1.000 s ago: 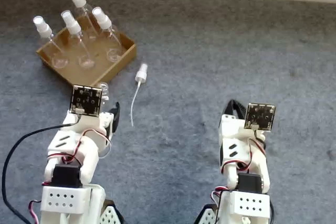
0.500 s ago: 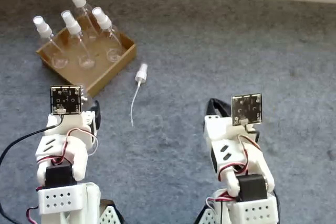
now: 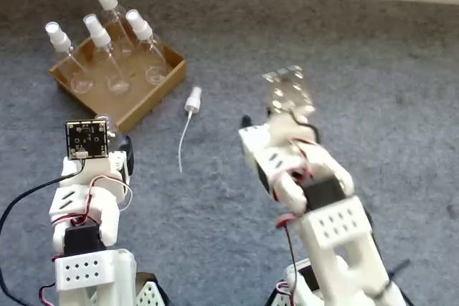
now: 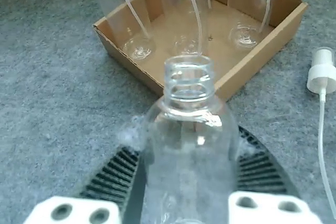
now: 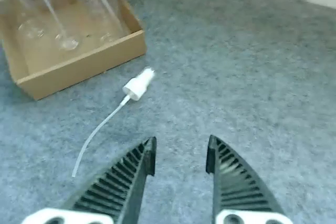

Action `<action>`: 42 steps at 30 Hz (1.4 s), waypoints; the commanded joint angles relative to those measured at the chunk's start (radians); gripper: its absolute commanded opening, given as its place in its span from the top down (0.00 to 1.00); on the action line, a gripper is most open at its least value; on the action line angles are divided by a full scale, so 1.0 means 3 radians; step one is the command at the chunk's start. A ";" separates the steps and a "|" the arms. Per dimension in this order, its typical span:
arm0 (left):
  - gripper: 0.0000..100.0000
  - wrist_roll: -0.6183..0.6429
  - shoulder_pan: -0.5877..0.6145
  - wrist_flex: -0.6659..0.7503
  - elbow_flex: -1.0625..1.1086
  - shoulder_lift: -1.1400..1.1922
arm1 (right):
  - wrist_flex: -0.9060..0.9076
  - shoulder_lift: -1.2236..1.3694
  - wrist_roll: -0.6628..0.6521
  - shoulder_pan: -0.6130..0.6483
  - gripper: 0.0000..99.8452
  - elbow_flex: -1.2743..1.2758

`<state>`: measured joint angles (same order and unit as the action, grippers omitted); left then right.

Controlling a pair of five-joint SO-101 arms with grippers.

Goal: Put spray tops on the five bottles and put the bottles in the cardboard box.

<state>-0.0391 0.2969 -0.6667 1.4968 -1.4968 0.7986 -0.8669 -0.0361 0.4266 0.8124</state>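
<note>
My left gripper (image 4: 186, 148) is clamped on the open bottle (image 4: 189, 124), one finger on each side of the clear body. The bottle's long axis runs along the gripper, with the uncapped threaded neck pointing to 12 o'clock, toward the cardboard box (image 3: 163, 87). My right gripper (image 5: 181, 156) hangs above the grey carpet (image 3: 344, 69) with its jaws apart, holding nothing. Ahead of it, at 11 o'clock, the spray top (image 5: 137, 85) lies flat on the carpet, with the white head at 12 o'clock and the thin tube trailing to 6 o'clock. It lies just beside the box but apart from it. Farther off, four capped bottles (image 3: 107, 59) stand upright inside the box.
</note>
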 commanded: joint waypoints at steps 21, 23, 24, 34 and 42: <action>0.94 -0.0036 0.0043 0.0486 0.0243 -0.0054 | -0.0253 0.3884 0.1008 0.0417 0.63 -0.2928; 0.94 -0.0036 0.0003 0.0496 0.0269 -0.0054 | -0.0253 0.4110 0.1013 0.0453 0.63 -0.3214; 0.94 -0.0041 -0.0033 0.0517 0.0294 -0.0054 | -0.0253 0.4212 0.1013 0.0473 0.63 -0.3347; 0.94 -0.0307 -0.0105 0.0557 0.0330 -0.0054 | -0.0253 0.5194 0.1002 0.0550 0.63 -0.4365; 0.94 -0.0322 -0.0187 0.0557 0.0361 -0.0054 | 0.0018 0.5756 0.0987 0.0417 0.64 -0.4626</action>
<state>-0.1235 0.2585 -0.5178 1.6118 -1.4968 0.7434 0.8485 0.2601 0.5831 -0.5117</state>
